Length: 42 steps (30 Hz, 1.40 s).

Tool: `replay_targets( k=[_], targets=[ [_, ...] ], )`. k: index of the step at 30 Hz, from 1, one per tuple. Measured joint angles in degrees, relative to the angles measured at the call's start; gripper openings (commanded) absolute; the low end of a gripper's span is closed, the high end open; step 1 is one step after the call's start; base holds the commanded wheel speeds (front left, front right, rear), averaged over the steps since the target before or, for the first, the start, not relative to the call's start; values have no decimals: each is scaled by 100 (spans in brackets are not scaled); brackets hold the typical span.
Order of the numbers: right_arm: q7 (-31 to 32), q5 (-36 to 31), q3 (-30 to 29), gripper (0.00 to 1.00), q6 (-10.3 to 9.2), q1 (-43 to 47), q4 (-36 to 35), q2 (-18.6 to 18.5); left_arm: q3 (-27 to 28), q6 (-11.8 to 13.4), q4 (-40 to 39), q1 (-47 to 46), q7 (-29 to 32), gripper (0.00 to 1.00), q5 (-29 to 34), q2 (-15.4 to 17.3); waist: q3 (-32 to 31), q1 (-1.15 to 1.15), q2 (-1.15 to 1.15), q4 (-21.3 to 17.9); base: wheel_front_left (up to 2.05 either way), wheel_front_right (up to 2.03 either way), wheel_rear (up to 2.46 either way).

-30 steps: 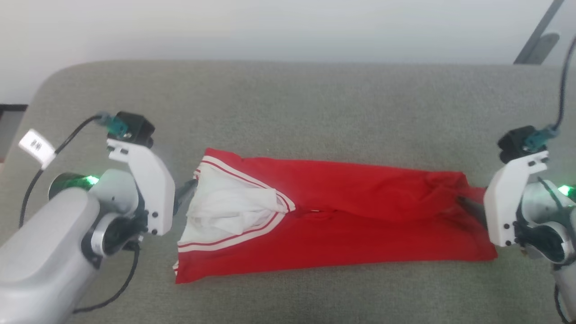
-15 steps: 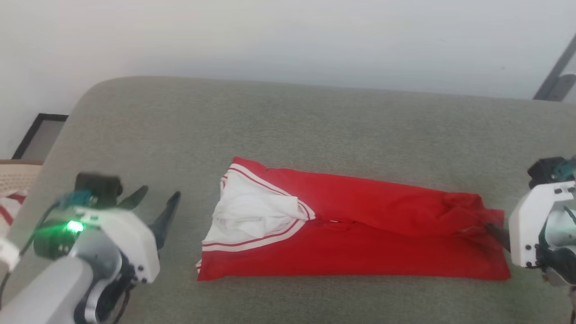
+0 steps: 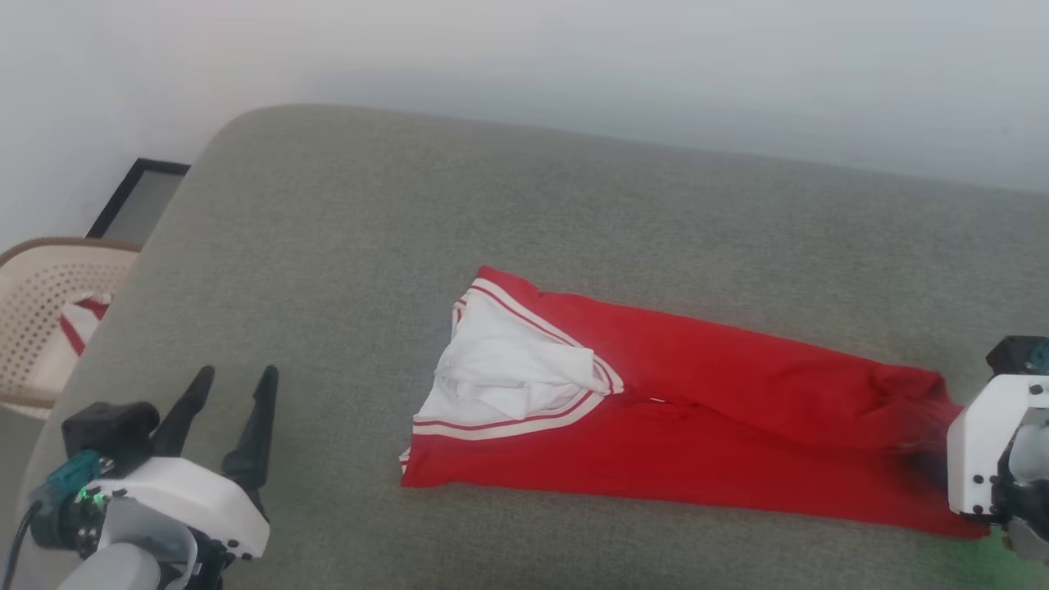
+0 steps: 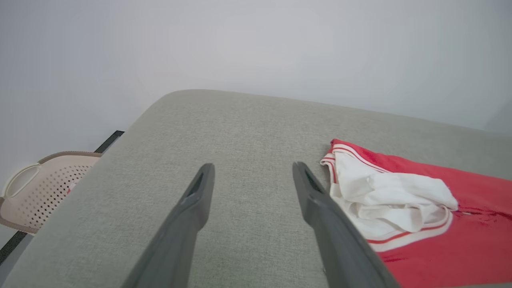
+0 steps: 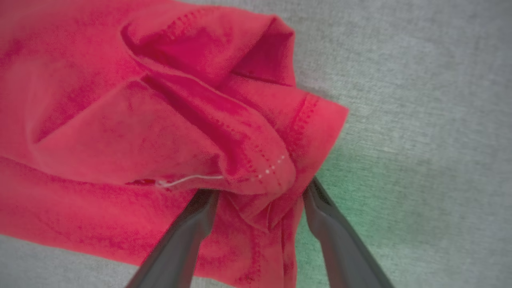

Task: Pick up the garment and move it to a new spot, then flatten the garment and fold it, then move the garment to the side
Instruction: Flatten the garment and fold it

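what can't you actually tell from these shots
- Right wrist view: the right gripper has its fingertips under a bunched fold of the garment, so what they touch is hidden.
- Head view: the garment's right end is blurred and partly behind the white mount.
- Head view: the basket is cut by the left edge; the striped cloth inside is too small to identify.
- All views: the garment is folded, hiding its inner faces.

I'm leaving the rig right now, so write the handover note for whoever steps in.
Left tool open, over bare cushion, clear of the jersey.
Right tool open, the jersey's bunched end lying between its fingers.
Done: jersey lies on the cushion, folded lengthwise into a long strip.
Left to do: probably fold it shorter, then move it aside.
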Motion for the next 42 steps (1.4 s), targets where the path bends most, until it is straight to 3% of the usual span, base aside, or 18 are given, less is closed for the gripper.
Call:
replay_targets(
  k=[2, 3, 4, 5, 17, 23, 36, 42],
  targets=[
    [-26, 44, 52, 100, -2, -41, 92, -11, 113, 8, 18, 89, -90, 100, -8, -53, 46, 0, 0, 61, 0, 0, 0],
    [-29, 103, 90, 55, -3, -65, 138, -12, 156, 7, 21, 125, -114, 100, -8, -79, 72, 0, 0, 84, 0, 0, 0],
    [-54, 166, 131, 37, -3, -90, 170, -31, 196, 1, 22, 154, -140, 100, -9, -119, 95, 0, 0, 108, 0, 0, 0],
    [-74, 242, 191, 0, -5, -123, 191, -40, 235, -9, 21, 182, -163, 100, -10, -160, 115, 0, 0, 131, 0, 0, 0],
    [-399, 864, 605, 0, 3, -342, 381, -209, 584, -156, 59, 383, -226, 100, 174, -400, 244, 0, 0, 172, 0, 0, 0],
    [-595, 960, 628, 0, 12, -467, 448, -324, 695, -211, 53, 443, -229, 100, 247, -487, 232, 0, 0, -17, 0, 0, 0],
    [-780, 913, 294, 0, 4, -613, 882, -1066, 747, -303, 59, 461, -230, 100, 322, -571, 210, 0, 0, -508, 0, 0, 0],
    [-794, 1037, 400, 0, 4, -669, 716, -1096, 743, -330, 103, 443, -230, 100, 355, -589, 155, 0, 0, -638, 0, 0, 0]
  ],
)
